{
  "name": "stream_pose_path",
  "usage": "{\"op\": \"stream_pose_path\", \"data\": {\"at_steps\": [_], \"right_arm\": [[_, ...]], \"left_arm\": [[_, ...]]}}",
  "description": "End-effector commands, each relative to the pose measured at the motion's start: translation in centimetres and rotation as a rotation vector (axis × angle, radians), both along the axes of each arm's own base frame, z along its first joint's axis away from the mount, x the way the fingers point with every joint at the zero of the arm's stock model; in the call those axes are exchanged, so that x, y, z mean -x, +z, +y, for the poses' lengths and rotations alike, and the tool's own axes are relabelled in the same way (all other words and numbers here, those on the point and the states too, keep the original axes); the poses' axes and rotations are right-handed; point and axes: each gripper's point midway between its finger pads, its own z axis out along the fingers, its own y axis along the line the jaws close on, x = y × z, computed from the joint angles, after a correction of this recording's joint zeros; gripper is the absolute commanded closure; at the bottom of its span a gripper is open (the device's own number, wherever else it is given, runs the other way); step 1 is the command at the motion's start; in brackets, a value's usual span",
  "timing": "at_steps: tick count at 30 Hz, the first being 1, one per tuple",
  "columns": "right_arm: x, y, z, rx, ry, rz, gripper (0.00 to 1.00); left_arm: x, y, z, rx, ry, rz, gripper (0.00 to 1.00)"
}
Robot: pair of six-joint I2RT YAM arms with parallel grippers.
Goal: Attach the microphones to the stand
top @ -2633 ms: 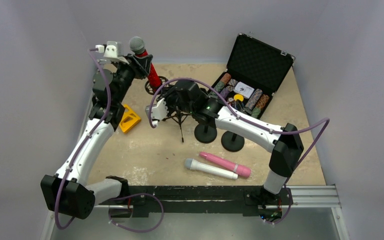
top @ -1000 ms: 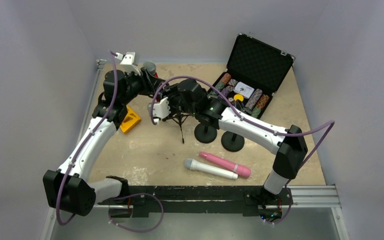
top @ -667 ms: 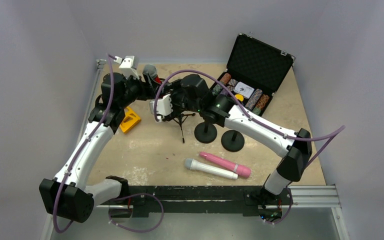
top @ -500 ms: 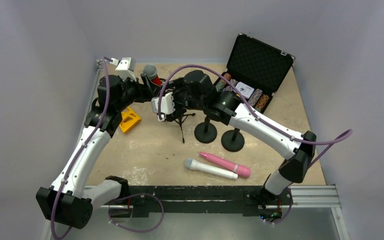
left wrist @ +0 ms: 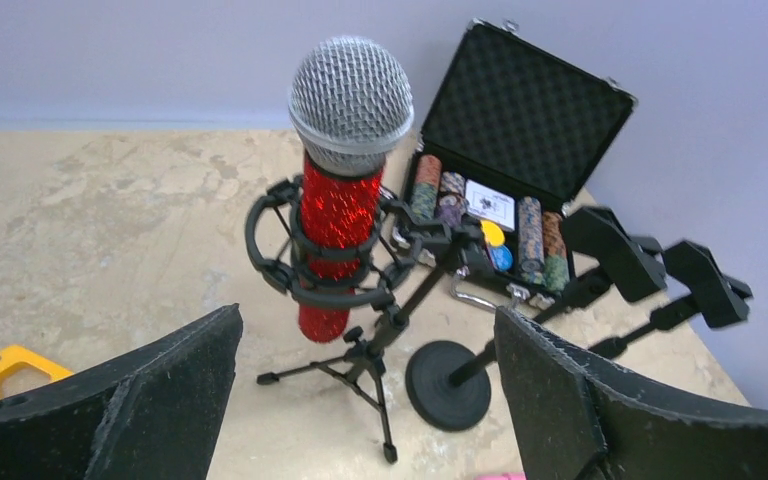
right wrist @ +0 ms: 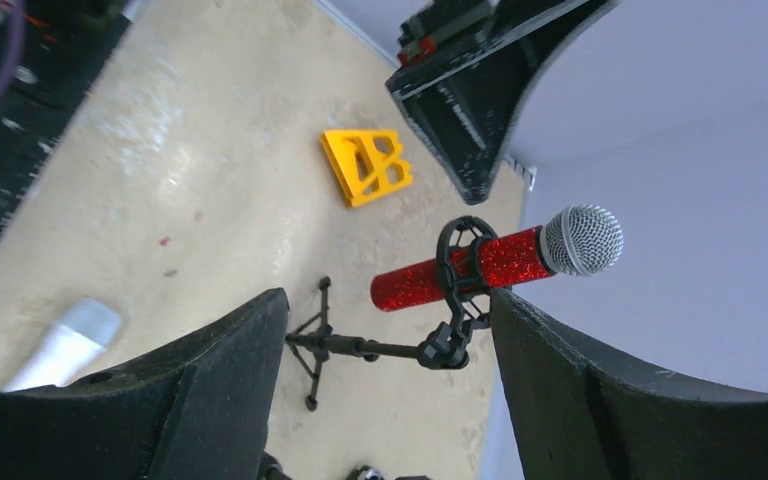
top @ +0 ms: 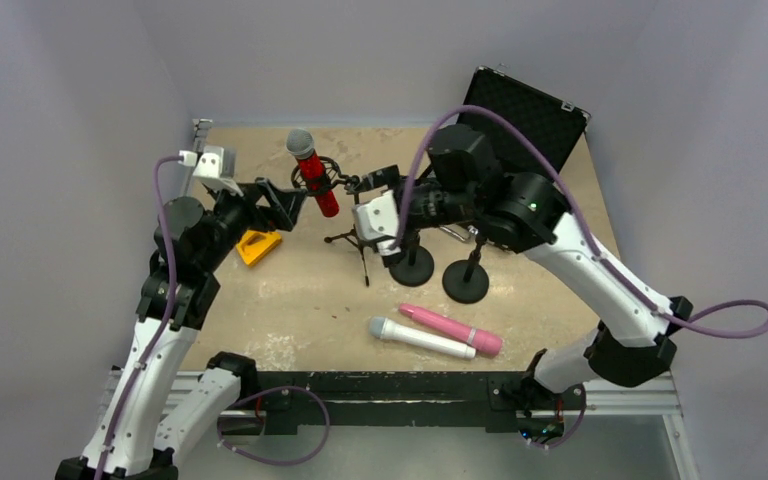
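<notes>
The glittery red microphone [top: 313, 183] with a grey mesh head stands upright in the ring mount of the black tripod stand [top: 358, 243]. My left gripper [top: 282, 203] is open just left of it, holding nothing. My right gripper [top: 375, 190] is open just right of it, also holding nothing. In the left wrist view the red microphone [left wrist: 338, 240] sits in the mount ahead of my gripper [left wrist: 367, 318]. The right wrist view shows my gripper [right wrist: 388, 297] apart from the microphone [right wrist: 460, 270]. The white microphone [top: 420, 338] and the pink microphone [top: 452, 328] lie side by side on the table near the front.
Two round-base stands [top: 412, 262] [top: 465, 280] with clips stand right of the tripod. An open black case [top: 520, 120] with poker chips is at the back right. A yellow plastic piece [top: 258, 245] lies under the left arm. Walls close in on three sides.
The left gripper opened, let go of the red microphone in the mount and drew back left. The right gripper opened off the stand and pulled back to the right.
</notes>
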Motion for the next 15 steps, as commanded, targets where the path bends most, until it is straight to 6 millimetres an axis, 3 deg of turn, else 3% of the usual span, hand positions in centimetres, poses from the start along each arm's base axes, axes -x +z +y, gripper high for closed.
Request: {"op": "stream_pose_path", "data": {"at_steps": [1,4,7,11,15], "right_arm": [[6.4,4.2,-4.2,-0.089,0.155,0.157,0.23],[7.1,5.7,-7.0,-0.168,0.155,0.251,0.22],[6.4,5.8,-10.3,-0.241,0.089,0.341,0.22],[5.1,3.9,-14.5,-0.312,-0.077,0.377,0.21],[4.3,2.2,-17.9,-0.419,-0.216,0.449,0.19]], "left_arm": [[2.7,-1.8,-1.8,-0.008,-0.147,0.001,0.00],[4.7,-2.1,-3.5,0.002,-0.286,-0.052,0.00],[5.9,-2.4,-5.4,0.033,-0.422,-0.113,0.02],[5.4,-3.6,-6.8,0.025,-0.469,-0.148,0.02],[4.7,-6.3,-9.1,-0.119,-0.499,-0.095,0.03]]}}
